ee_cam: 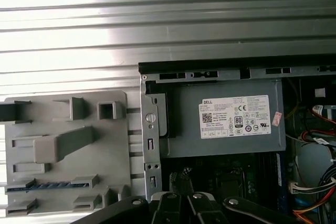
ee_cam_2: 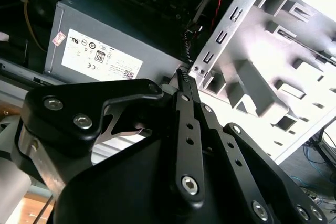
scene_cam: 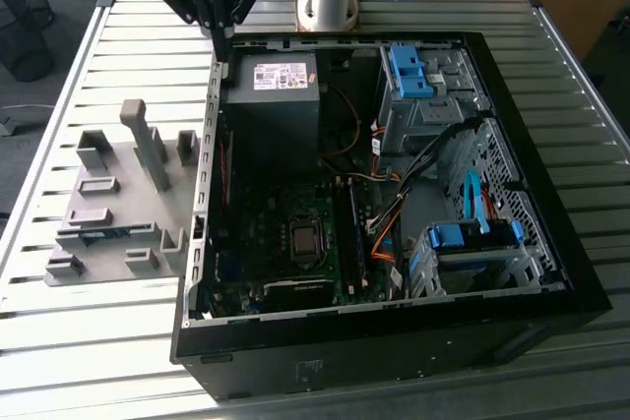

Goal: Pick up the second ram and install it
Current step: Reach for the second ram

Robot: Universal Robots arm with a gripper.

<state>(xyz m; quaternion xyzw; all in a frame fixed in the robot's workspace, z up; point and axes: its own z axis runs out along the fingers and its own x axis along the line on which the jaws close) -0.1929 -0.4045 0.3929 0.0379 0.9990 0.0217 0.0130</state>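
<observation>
The second ram is a thin blue-green strip (scene_cam: 98, 234) lying in a slot of the grey holder block (scene_cam: 118, 169) on the table, at the exterior view's left of the open computer case. The first wrist view has the same strip (ee_cam: 44, 185) in the holder (ee_cam: 63, 145). My gripper (scene_cam: 224, 46) hangs above the case's side wall, beside the power supply (scene_cam: 273, 95), well apart from the ram. Its fingers (ee_cam_2: 184, 85) are pressed together with nothing between them.
The open black case (scene_cam: 551, 243) holds the motherboard with its CPU socket (scene_cam: 305, 240), long slot rails (scene_cam: 350, 233), cables and blue drive brackets (scene_cam: 463, 238). The perforated metal wall (scene_cam: 207, 174) separates holder and case. All stands on a slatted metal table (scene_cam: 98, 341).
</observation>
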